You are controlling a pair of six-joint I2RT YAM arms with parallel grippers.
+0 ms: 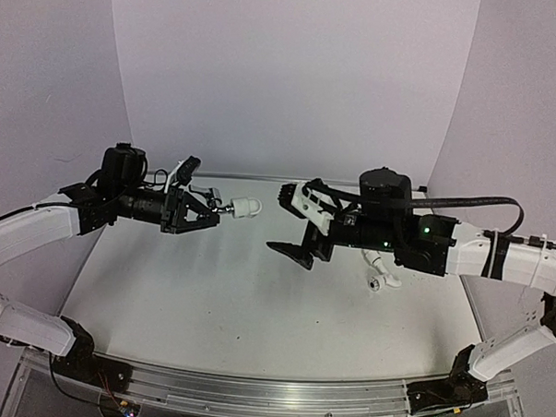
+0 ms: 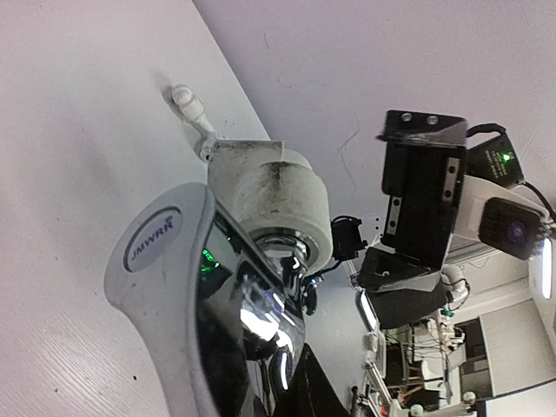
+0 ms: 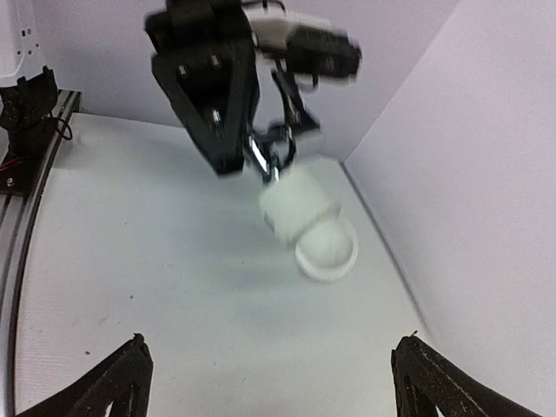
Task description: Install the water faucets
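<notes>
Left end effector (image 1: pixel 214 211) is clamped on a white-collared faucet piece (image 1: pixel 243 207), held up in midair. Right end effector (image 1: pixel 277 220) hangs wide open facing it. Another white fitting (image 1: pixel 382 272) lies on the tabletop (image 1: pixel 210 289), so I'd say nothing's joined yet.

Blurred white fitting (image 3: pixel 301 219), second fitting (image 1: pixel 383 279) half hidden beneath right arm (image 1: pixel 516 260)

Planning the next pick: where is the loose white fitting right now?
In the top view the loose white fitting lies on the table, right of centre, under the right arm and to the right of the open right gripper.
</notes>
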